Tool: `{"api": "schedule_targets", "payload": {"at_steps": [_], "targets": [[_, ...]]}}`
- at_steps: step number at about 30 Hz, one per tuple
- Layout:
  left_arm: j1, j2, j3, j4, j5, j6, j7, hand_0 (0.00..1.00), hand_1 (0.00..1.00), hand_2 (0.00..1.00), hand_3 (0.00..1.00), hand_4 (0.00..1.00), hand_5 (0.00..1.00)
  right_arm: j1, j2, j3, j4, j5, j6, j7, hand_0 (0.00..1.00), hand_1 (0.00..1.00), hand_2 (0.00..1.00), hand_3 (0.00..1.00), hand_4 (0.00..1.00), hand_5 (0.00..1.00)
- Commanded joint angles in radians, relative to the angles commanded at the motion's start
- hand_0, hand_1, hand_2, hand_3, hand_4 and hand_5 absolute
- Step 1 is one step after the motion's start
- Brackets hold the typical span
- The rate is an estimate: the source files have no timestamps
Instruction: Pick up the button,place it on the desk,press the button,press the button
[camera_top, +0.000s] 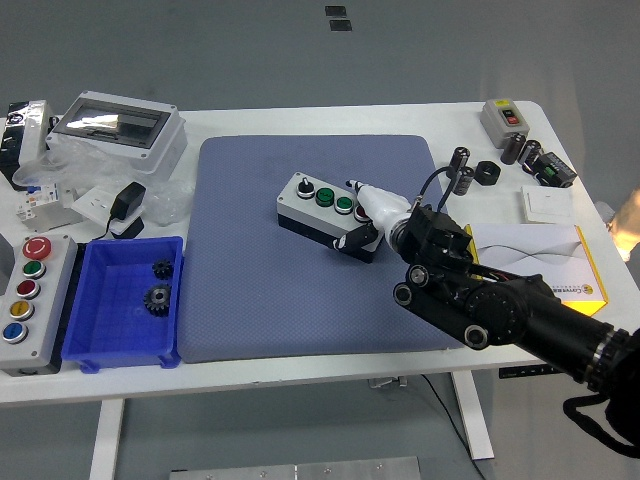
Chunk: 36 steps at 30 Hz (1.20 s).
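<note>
Single head view only, nothing else to cross-check against. Camera sits high on the robot's side, pitched forward and down. White rectangular table (300, 375) fills most of frame: near edge runs along the bottom, far edge near the top with grey floor beyond. Moderate standoff, most of tabletop visible, left end cut off, slightly rotated. Blue-grey square mat (250, 300) sits about centre frame. Black right arm (520, 310) enters from the lower-right corner, closest to the lens.
</note>
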Motion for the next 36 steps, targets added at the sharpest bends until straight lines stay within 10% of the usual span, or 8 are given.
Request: {"api": "schedule_targets", "payload": {"at_steps": [6, 7, 18, 19, 24, 25, 36], "targets": [[-0.001, -0.001, 0.001, 0.001, 0.001, -0.001, -0.002, 0.672, 0.631, 0.571, 0.602, 0.647, 0.237, 0.001, 0.000, -0.013, -0.010, -0.010, -0.019, 0.003, 0.462, 0.661, 0.725, 0.998, 0.888, 0.243], [-0.001, -0.001, 0.001, 0.001, 0.001, -0.001, -0.002, 0.672, 0.631, 0.571, 0.601, 0.646, 0.237, 0.001, 0.000, -0.015, -0.010, -0.012, -0.022, 0.004, 0.315, 0.502, 0.547, 0.879, 0.715, 0.139], [-0.002, 0.000, 0.007, 0.004, -0.004, -0.002, -0.008, 0.673, 0.631, 0.571, 0.601, 0.646, 0.237, 0.001, 0.000, -0.043, -0.015, -0.035, -0.032, 0.026, 0.258, 0.430, 0.484, 0.689, 0.589, 0.181], [-0.002, 0.000, 0.008, 0.005, -0.006, -0.002, -0.009, 0.673, 0.632, 0.571, 0.600, 0.646, 0.236, 0.001, -0.001, -0.044, -0.015, -0.037, -0.033, 0.029, 0.199, 0.374, 0.412, 0.530, 0.351, 0.052], [-0.002, 0.000, 0.012, 0.007, -0.010, -0.003, -0.014, 0.673, 0.632, 0.571, 0.600, 0.646, 0.236, -0.002, -0.010, -0.037, 0.003, -0.063, -0.042, 0.064, 0.199, 0.374, 0.412, 0.530, 0.351, 0.052], [-0.002, -0.001, 0.012, 0.007, -0.010, -0.003, -0.014, 0.673, 0.631, 0.571, 0.600, 0.645, 0.236, -0.003, -0.014, -0.035, 0.010, -0.068, -0.044, 0.075, 0.160, 0.337, 0.380, 0.408, 0.223, 0.002], [0.001, -0.005, 0.010, 0.008, -0.010, -0.002, -0.017, 0.673, 0.633, 0.571, 0.599, 0.644, 0.236, -0.018, -0.203, -0.047, 0.240, -0.020, -0.035, 0.337, 0.138, 0.320, 0.386, 0.307, 0.039, 0.002]]}}
